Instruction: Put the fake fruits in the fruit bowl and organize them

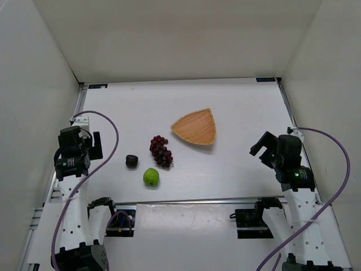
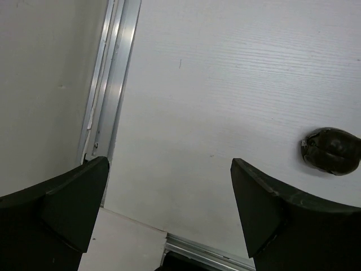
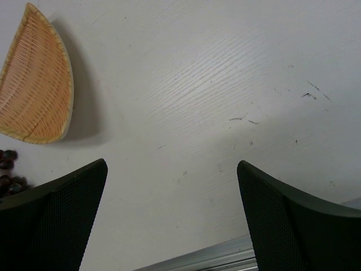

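Observation:
The tan woven fruit bowl lies empty mid-table; it also shows in the right wrist view. The dark red-purple grape bunch lies left of and below the bowl; its edge shows in the right wrist view. The round green fruit lies nearer the arms. The blackish lumpy fruit lies left of the grapes and shows in the left wrist view. My left gripper is open and empty, left of the black fruit. My right gripper is open and empty, right of the bowl.
White walls enclose the table on the left, back and right. A metal rail runs along the near edge, and another rail runs along the left wall. Purple cables loop from both arms.

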Controlling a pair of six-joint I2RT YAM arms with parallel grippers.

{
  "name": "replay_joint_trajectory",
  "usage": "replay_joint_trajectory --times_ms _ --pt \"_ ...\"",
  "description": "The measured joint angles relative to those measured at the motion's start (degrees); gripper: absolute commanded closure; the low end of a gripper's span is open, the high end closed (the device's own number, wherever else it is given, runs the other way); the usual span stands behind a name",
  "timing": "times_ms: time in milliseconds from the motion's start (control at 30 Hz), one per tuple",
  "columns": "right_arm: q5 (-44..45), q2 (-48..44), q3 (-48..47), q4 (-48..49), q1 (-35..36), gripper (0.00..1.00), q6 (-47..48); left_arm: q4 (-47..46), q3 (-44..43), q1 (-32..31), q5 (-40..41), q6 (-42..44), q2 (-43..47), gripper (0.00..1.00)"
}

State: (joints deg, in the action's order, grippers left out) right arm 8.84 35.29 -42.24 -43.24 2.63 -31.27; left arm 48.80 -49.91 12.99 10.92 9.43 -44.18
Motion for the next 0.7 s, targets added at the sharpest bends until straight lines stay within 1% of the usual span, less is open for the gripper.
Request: replay_joint_trajectory --times_ms 67,133,200,267,333,433,533,700 --pt "-0.1 0.1 0.0 -0.1 0.0 0.0 0.0 0.1 0.0 0.0 -1.8 1.8 0.3 0.0" --pt "-0.5 0.2 0.0 -0.1 0.0 0.0 0.1 0.9 0.0 -0.2 -5.9 5.5 0.1 0.0" --pt "-1.1 0.6 0.0 -0.1 0.0 0.0 0.2 3.0 -0.7 -2.2 -9.6 9.5 -2.0 0.0" --pt "-1.8 1.6 0.0 -0.1 0.0 0.0 0.3 6.6 -3.8 -6.5 -12.0 12.1 -6.9 0.0" --pt "-2.8 3.1 0.0 0.0 0.0 0.0 0.3 9.0 -8.7 -11.1 -13.0 13.1 -14.6 0.0" --pt "-4.0 5.0 0.0 0.3 0.0 0.0 0.3 9.5 -13.9 -15.7 -14.2 13.7 -26.1 0.0" --pt "-4.8 5.7 0.0 0.7 0.0 0.0 0.3 10.4 -14.2 -19.2 -15.3 13.5 -33.7 0.0" --pt "-5.0 5.4 -0.2 1.3 0.0 0.0 0.3 11.0 -14.2 -22.9 -17.6 12.7 -39.8 0.0"
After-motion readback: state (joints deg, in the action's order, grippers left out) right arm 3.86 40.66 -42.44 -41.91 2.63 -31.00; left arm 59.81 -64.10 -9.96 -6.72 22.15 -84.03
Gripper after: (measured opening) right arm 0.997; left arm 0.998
